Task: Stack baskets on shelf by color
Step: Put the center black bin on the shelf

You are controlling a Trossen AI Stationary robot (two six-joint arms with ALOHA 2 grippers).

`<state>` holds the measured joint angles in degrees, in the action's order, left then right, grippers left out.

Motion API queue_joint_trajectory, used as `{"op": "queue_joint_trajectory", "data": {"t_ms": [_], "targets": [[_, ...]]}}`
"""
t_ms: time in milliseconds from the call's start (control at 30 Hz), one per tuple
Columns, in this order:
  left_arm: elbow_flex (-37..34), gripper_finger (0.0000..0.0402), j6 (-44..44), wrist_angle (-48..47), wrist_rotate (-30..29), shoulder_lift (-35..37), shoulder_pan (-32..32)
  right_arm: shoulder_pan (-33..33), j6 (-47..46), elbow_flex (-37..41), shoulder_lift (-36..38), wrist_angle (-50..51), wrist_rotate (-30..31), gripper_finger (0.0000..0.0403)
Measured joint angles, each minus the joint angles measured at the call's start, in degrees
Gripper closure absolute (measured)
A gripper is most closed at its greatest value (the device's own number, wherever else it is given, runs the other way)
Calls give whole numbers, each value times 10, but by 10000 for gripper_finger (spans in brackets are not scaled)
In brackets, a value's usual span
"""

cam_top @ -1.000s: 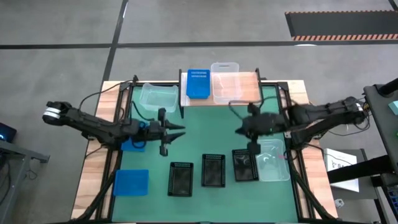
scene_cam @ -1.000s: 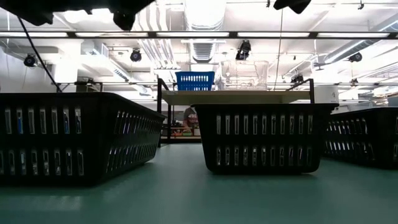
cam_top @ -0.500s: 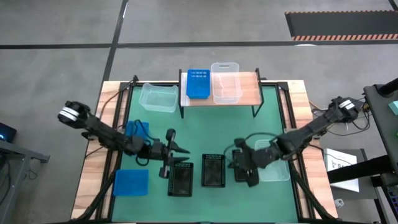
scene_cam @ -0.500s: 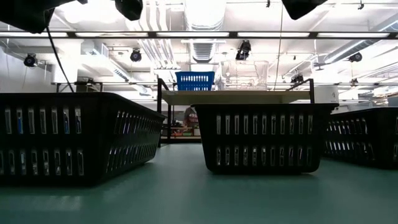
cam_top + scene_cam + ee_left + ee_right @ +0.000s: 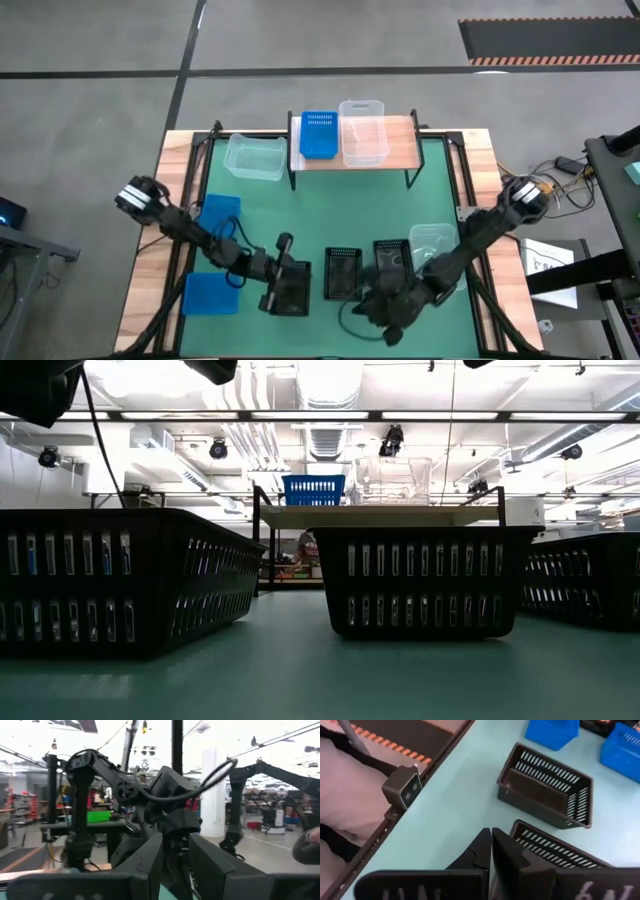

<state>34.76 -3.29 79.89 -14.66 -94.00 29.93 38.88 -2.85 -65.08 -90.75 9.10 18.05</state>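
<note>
Three black mesh baskets stand in a row near the table's near edge: left, middle, right. On the wooden shelf sit a blue basket and a clear basket. Two blue baskets and two clear ones rest on the green table. My left gripper hovers over the left black basket, pointing level, with a narrow gap between its fingers. My right gripper is shut, low near the near edge, by the middle black basket.
The low-view camera block sits on the table's near edge, close to my right gripper. The right arm crosses over the clear basket on the table's right. In the low view the black baskets stand in front of the shelf. Green tabletop lies open mid-table.
Both arms have swung from mid-table toward the near edge. The left gripper has come over the left black basket. The right gripper has passed the right black basket and dropped by the near edge, turning toward the table's left. No basket has moved.
</note>
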Motion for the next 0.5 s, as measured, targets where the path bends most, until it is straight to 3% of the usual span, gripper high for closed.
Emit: {"op": "queue_joint_trajectory", "data": {"t_ms": [267, 500], "targets": [[7, 322, -1, -1, 0, -8, 11, 0, -24, -98, -92, 80, 1, 385], [6, 322, -5, 2, 0, -6, 11, -7, -49, -166, -142, 153, 17, 316]]}}
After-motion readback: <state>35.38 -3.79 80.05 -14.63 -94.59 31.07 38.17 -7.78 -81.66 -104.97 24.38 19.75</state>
